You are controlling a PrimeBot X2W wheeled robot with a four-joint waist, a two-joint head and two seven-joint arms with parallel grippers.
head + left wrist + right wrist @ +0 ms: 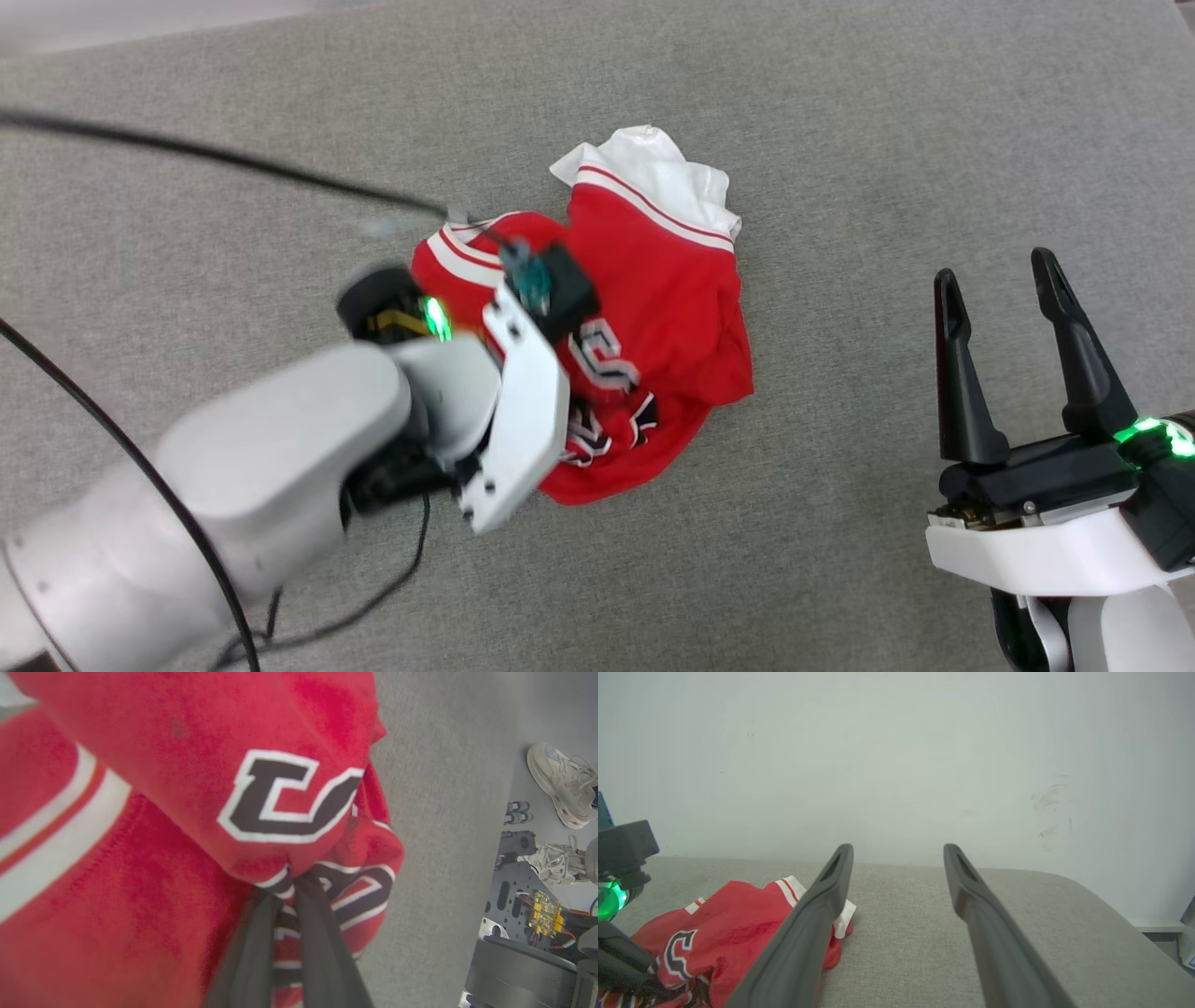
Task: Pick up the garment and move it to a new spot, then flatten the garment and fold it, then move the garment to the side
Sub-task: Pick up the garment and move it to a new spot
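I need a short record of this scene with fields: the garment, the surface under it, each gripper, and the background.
garment: red jersey-style T-shirt with white sleeves, striped trim and black white-outlined lettering, crumpled in a heap
surface: grey fabric covering, the garment lies on it
left gripper: shut on a fold of the garment, at the lettering
right gripper: open, holding nothing, apart from the garment
background: pale sneakers on the floor beside the surface; pale wall behind it
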